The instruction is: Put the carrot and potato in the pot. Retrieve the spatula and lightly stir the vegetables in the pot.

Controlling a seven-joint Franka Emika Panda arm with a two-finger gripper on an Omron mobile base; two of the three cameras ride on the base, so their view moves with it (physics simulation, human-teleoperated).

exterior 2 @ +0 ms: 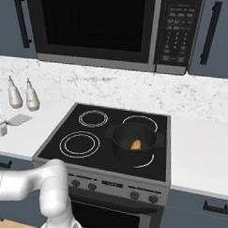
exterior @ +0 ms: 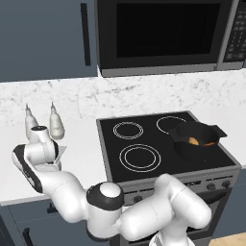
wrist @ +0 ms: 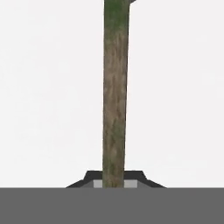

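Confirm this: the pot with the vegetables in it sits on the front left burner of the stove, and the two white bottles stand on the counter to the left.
Not quite. The pot sits on the front right burner, as the right base view shows; the front left ring is bare. The vegetables are inside it, and the two white bottles do stand on the counter to the stove's left.

My arm [exterior: 144, 211] is showing smooth, glossy white shells with dark matt joints, and the spatula [wrist: 115, 92] is presenting a mottled brown-green handle — rough and wood-like up close — with a flat, light-grey matt blade. The pot [exterior 2: 133, 144] is looking matt black, sitting on the stove [exterior: 144, 139] whose glass-like black top is carrying thin white rings, while the counter [exterior 2: 199, 148] is appearing plain white and smooth beneath a grey-veined marble backsplash [exterior: 96, 98]. The bottles [exterior 2: 22, 95] are looking like smooth off-white plastic — the microwave [exterior 2: 105, 26] is showing brushed grey metal around dark glossy glass.
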